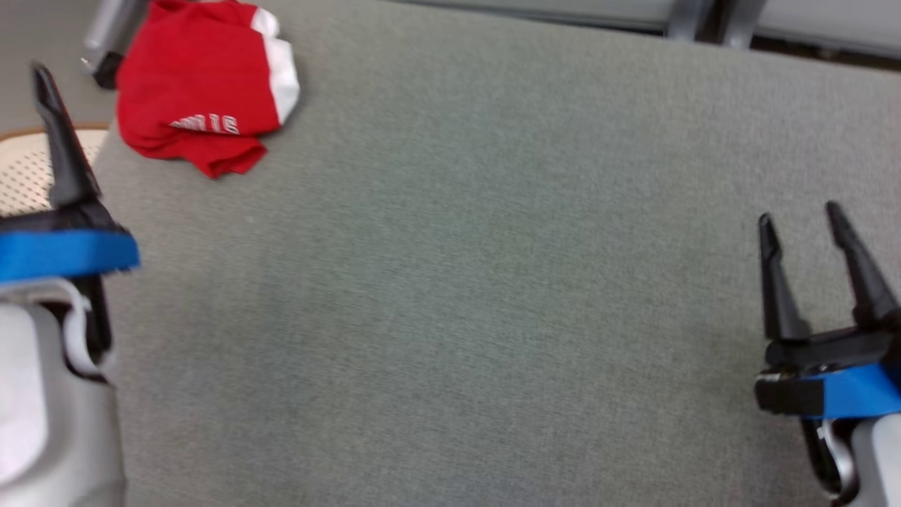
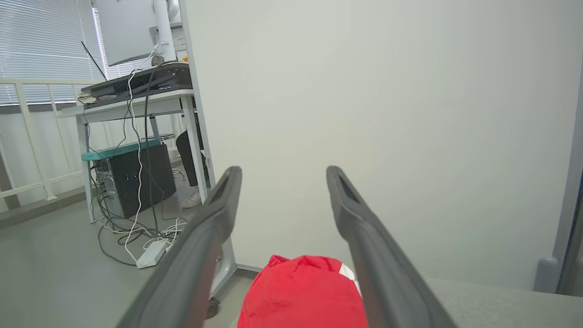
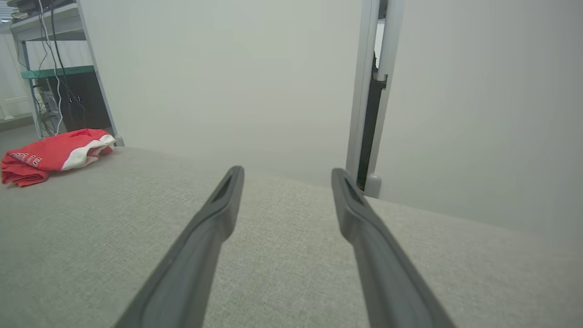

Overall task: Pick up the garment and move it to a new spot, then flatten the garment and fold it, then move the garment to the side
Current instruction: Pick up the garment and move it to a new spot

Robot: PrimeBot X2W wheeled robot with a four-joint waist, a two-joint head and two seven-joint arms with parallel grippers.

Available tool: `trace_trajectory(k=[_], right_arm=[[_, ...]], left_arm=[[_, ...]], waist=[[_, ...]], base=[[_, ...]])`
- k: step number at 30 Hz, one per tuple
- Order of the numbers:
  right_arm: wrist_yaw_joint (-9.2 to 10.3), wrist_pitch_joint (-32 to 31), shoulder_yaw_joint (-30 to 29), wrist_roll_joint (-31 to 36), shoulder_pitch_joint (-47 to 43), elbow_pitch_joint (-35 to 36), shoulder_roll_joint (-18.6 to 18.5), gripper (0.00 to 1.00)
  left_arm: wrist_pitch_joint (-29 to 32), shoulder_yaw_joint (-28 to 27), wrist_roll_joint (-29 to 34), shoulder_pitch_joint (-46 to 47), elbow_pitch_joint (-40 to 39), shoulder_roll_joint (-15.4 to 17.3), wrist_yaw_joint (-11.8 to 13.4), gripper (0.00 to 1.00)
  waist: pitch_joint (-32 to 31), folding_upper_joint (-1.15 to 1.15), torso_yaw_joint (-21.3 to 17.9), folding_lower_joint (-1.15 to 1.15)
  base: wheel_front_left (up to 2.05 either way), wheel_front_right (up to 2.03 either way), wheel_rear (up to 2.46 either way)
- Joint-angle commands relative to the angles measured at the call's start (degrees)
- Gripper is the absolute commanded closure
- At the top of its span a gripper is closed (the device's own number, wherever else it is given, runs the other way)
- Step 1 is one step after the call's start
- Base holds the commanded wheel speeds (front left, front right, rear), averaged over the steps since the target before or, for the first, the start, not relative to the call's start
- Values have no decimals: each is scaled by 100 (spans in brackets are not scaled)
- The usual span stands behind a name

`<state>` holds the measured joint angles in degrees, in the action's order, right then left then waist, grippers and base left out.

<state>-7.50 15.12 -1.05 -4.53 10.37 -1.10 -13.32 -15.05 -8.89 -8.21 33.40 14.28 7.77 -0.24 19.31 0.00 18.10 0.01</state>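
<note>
Red crumpled fabric garment with white trim (image 1: 200,91) is located at the far left corner of the grey fabric-covered tabletop (image 1: 493,282), bunched with no clear long axis. It is seen just ahead of and below the left gripper (image 2: 282,175), whose jaws are spread wide and empty. The right gripper (image 1: 799,215), likewise wide and empty, is held well apart near the right edge; the left arm is judged nearer

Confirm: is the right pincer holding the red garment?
No, the right pincer is open and empty, far from the garment.
</note>
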Motion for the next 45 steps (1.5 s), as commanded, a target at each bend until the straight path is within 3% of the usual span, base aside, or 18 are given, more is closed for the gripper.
trace_trajectory(k=[1, 8, 17, 26, 40, 41, 43, 45], right_arm=[[2, 1, -108, 48, 118, 121, -72, 0], [2, -56, -485, 91, 264, 644, -182, 0], [2, -234, -781, 92, 199, 1099, -213, 0], [2, -288, -858, 108, 189, 1247, -229, 0], [2, -342, -851, 100, 280, 1288, -192, 0], [2, -339, -849, 94, 276, 1283, -185, 0], [2, -328, -846, 82, 284, 1262, -171, 0], [2, -313, -841, 67, 300, 1233, -166, 0]], left_arm=[[-16, -61, 19, 341, 163, 132, -2, 0], [27, -379, -100, 1684, 1269, 821, 8, 0], [551, -301, -122, 2619, 2764, 1323, -117, 0], [1218, -182, -212, 2986, 3880, 1486, -296, 0], [2455, -60, -536, 3238, 5185, 1429, -568, 0], [2511, -42, -548, 3231, 5240, 1428, -583, 25], [2532, -14, -558, 3247, 5299, 1443, -589, 96], [2507, 15, -559, 3265, 5345, 1462, -602, 100]], waist=[[519, 0, -407, -1], [1158, 0, -846, -1], [1694, 0, -1091, -1], [1842, 0, -1090, -1], [1863, 0, -1105, -1], [1864, 0, -1113, -1], [1863, 0, -1130, -1], [1851, 0, -1151, -1]], base=[[0, 0, 0], [0, 0, 0], [0, 0, 0], [0, 0, 0], [0, 0, 0], [0, 0, 0], [0, 0, 0], [0, 0, 0]])
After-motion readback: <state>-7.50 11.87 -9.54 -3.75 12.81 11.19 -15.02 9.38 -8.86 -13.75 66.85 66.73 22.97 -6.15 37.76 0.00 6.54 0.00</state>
